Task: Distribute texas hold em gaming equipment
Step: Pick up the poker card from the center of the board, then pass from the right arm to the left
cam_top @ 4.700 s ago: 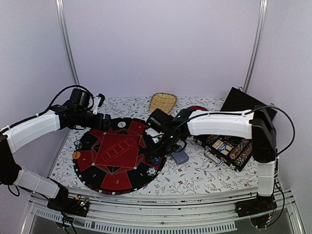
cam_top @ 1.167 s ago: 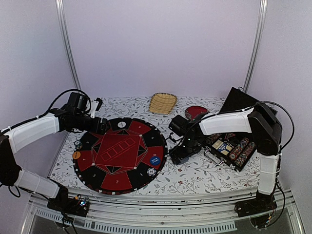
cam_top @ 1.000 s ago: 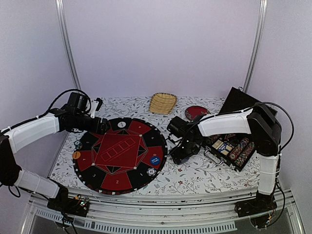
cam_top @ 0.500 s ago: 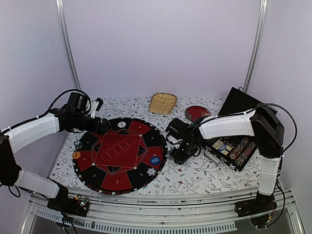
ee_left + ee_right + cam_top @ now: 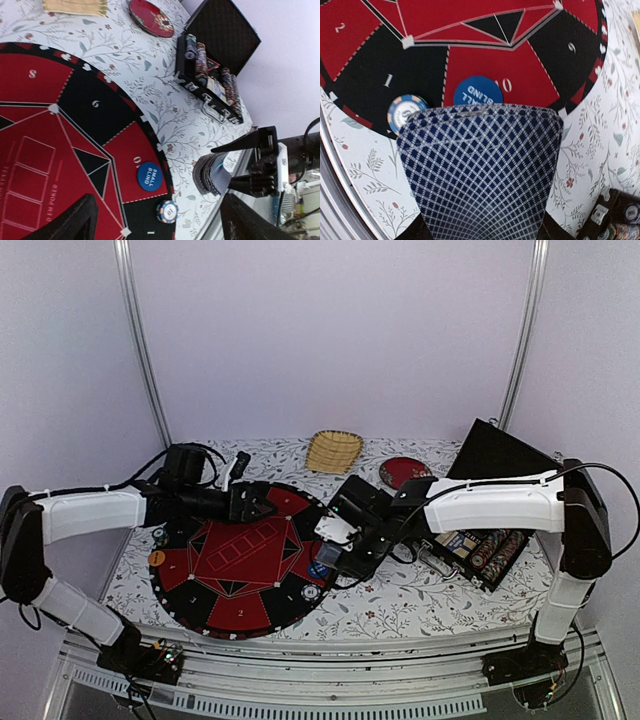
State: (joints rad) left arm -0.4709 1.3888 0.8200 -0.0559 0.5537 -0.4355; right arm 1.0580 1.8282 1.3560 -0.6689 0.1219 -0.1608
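My right gripper (image 5: 335, 548) is shut on a deck of playing cards (image 5: 477, 175) with blue diamond-patterned backs, holding it above the right rim of the round red-and-black poker mat (image 5: 240, 555). The left wrist view shows the deck (image 5: 212, 172) side-on. Under the deck on the mat lie a blue "small blind" button (image 5: 477, 90) and a blue striped chip (image 5: 406, 111). My left gripper (image 5: 250, 502) hangs open over the mat's far side with nothing between its fingers (image 5: 75, 222). An orange chip (image 5: 157, 558) lies at the mat's left edge.
An open black chip case (image 5: 480, 540) with rows of chips stands at the right. A woven basket (image 5: 334, 450) and a dark-red plate (image 5: 404, 472) sit at the back. The flowered cloth (image 5: 420, 595) covers the table.
My right gripper closed on the deck beside the case and carried it left over the mat's right rim. The left arm reached further right over the mat.
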